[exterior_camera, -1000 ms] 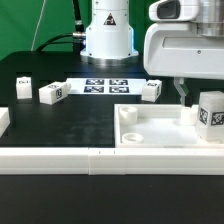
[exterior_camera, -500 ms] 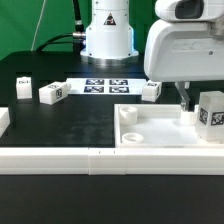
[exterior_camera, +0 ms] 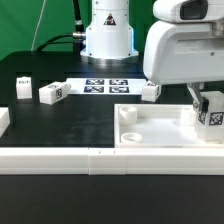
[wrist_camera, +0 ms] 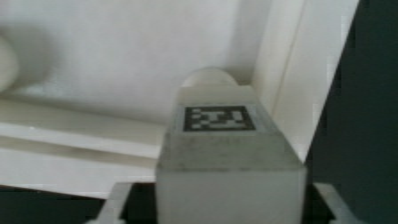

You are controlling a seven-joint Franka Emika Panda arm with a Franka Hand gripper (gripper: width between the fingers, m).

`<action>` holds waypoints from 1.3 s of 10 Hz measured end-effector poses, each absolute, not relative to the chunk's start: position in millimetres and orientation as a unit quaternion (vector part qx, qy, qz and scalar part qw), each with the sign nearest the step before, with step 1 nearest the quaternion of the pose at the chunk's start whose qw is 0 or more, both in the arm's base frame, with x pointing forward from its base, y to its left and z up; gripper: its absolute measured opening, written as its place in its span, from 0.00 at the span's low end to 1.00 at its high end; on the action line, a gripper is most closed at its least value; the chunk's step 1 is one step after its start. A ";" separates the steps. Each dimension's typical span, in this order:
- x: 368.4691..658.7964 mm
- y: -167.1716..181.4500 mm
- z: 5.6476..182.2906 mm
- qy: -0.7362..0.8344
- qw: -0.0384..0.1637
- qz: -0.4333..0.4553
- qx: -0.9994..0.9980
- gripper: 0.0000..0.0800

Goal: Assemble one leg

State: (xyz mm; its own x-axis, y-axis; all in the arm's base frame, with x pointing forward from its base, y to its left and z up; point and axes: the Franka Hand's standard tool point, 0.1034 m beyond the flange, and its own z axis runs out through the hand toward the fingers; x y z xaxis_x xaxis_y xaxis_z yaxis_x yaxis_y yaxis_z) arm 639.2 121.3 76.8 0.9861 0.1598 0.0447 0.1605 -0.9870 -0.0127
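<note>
Your gripper (exterior_camera: 203, 102) has closed on the small white blocky plastic leg (exterior_camera: 212, 114). It stands upright on the large white tray (exterior_camera: 160, 128) by the bench's edge, the exterior view's right. It is most likely pinched.

The leg (exterior_camera: 211, 113) is over the tray (exterior_camera: 160, 136), at the exterior view's right.
</note>
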 end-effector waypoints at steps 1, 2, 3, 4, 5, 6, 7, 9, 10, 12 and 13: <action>639.2 121.4 76.8 -0.080 0.008 -0.022 -0.996 0.36; 639.2 121.4 76.8 -0.077 0.008 -0.022 -0.997 0.36; 639.2 121.4 76.8 -0.077 0.008 -0.022 -0.997 0.36; 639.3 121.2 76.8 -0.076 0.008 -0.022 -0.997 0.36; 639.8 121.2 76.4 0.006 0.016 -0.025 -1.000 0.36; 639.1 120.4 76.2 0.076 0.017 -0.029 -0.997 0.36; 638.1 120.0 76.4 0.113 0.018 -0.034 -0.993 0.36; 635.8 118.8 76.1 0.278 0.024 -0.029 -0.960 0.37; 635.6 119.0 76.1 0.307 0.023 -0.030 -0.951 0.37; 635.3 116.4 75.1 0.437 0.030 -0.023 -0.898 0.37; 634.9 115.6 74.8 0.496 0.033 -0.020 -0.868 0.37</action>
State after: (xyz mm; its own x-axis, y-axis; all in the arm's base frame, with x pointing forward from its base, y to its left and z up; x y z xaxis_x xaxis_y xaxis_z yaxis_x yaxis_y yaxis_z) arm 634.9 115.6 74.8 0.5077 -0.8615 0.0030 -0.8589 -0.5064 -0.0767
